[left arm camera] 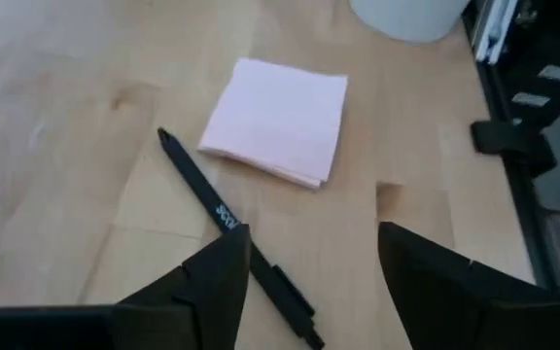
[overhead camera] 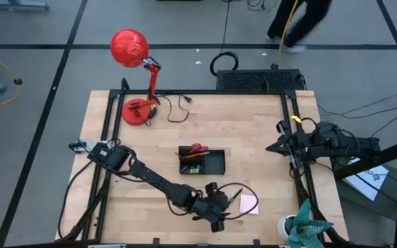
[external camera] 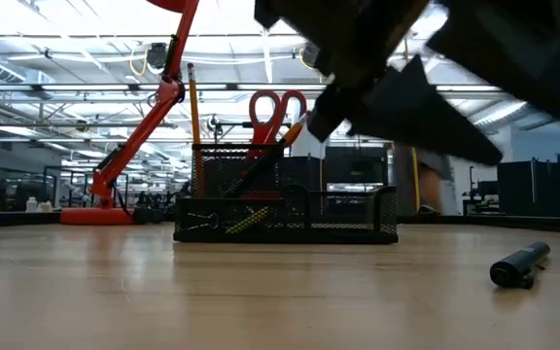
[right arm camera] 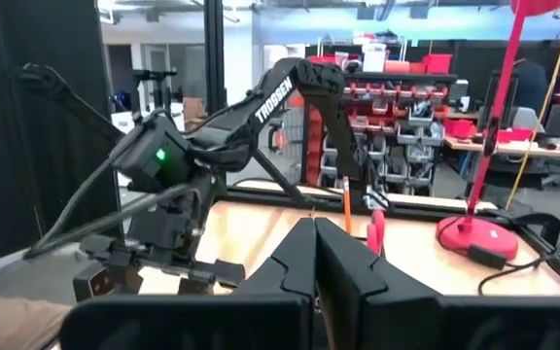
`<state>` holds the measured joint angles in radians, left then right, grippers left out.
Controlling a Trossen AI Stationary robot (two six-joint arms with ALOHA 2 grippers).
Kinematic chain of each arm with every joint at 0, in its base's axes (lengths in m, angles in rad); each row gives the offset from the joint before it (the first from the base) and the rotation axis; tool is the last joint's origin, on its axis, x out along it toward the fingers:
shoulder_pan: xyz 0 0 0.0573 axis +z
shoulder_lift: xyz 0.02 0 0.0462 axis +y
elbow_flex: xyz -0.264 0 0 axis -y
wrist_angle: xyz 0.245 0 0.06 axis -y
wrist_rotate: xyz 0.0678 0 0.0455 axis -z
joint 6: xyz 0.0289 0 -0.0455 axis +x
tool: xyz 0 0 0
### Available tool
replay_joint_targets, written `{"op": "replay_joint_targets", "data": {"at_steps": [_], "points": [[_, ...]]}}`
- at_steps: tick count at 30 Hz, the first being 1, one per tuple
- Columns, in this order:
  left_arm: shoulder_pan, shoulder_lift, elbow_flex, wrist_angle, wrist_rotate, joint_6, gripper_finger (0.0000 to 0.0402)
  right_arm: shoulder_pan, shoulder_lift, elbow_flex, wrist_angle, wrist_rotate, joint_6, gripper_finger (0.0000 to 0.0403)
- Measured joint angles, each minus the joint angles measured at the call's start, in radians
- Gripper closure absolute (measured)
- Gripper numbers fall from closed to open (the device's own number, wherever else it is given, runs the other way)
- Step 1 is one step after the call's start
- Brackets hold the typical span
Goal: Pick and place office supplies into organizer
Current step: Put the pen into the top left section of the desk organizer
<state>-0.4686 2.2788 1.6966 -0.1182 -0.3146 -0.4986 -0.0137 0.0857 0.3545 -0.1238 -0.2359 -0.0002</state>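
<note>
- Black pen (left arm camera: 227, 219) lies flat on the wooden table (overhead camera: 253, 138), near front edge, at about 5 o'clock from table centre.
- Left gripper (left arm camera: 309, 277) hovers over the pen's rear half, fingers spread wide, nothing held; one finger (left arm camera: 212, 282) overlaps the barrel in the left wrist view.
- Pink sticky-note pad (left arm camera: 278, 119) sits just past the pen tip, not touching it.
- Organizer (overhead camera: 201, 160) stands at table centre; red-handled scissors (external camera: 276, 109) and an orange pencil (external camera: 193, 102) stand upright in its tall compartment.
- Right gripper (right arm camera: 315, 255) waits at 3 o'clock by the table edge, fingers pressed together, empty.
- Red desk lamp (overhead camera: 135, 76) at 11 o'clock, far corner.
</note>
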Motion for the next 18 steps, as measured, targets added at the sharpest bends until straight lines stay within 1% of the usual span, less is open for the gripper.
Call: {"op": "replay_joint_targets", "data": {"at_steps": [10,12,18], "points": [[-0.001,0.042,-0.001,-0.038,-0.012,0.033,0.0163,0.0,0.027,-0.004,0.031,0.003,-0.002,0.0403],[0.0,0.061,-0.001,-0.009,-0.011,0.032,0.0163,0.0,0.028,-0.004,0.031,0.003,-0.004,0.0403],[0.006,0.096,0.0,-0.015,-0.008,0.017,0.0163,0.0,0.04,-0.004,0.036,0.003,-0.004,0.0403]]}}
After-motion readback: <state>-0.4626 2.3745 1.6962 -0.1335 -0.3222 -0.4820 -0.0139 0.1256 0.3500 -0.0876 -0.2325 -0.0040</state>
